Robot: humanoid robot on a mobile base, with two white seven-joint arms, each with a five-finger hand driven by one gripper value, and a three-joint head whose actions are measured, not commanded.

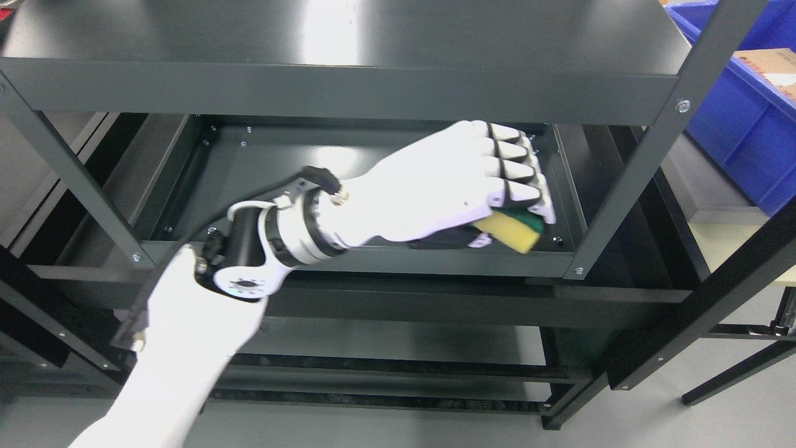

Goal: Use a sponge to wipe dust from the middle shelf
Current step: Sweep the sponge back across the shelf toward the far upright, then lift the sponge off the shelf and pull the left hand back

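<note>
L hand (448, 186) is seen reaching in from lower left, palm down, fingers curled over 1 sponge (513, 230); sponge is clasped under the fingers, yellow body w/ green scouring face on top. Sponge is located at front right of middle shelf (261, 162), near its front lip; contact w/ shelf surface can't be confirmed. 4 black-jointed fingers (516, 168) are counted across the top; thumb tip is partly seen beneath the palm. 1 forearm w/ black/white wrist joint (255, 249) crosses the shelf's front edge. R arm is not seen. Rack: dark metal, top shelf (348, 37) above the hand, lower tiers below. At far right 1 blue bin (740, 118) is noted, holding 1 cardboard piece (768, 65); other contents can't be made out
</note>
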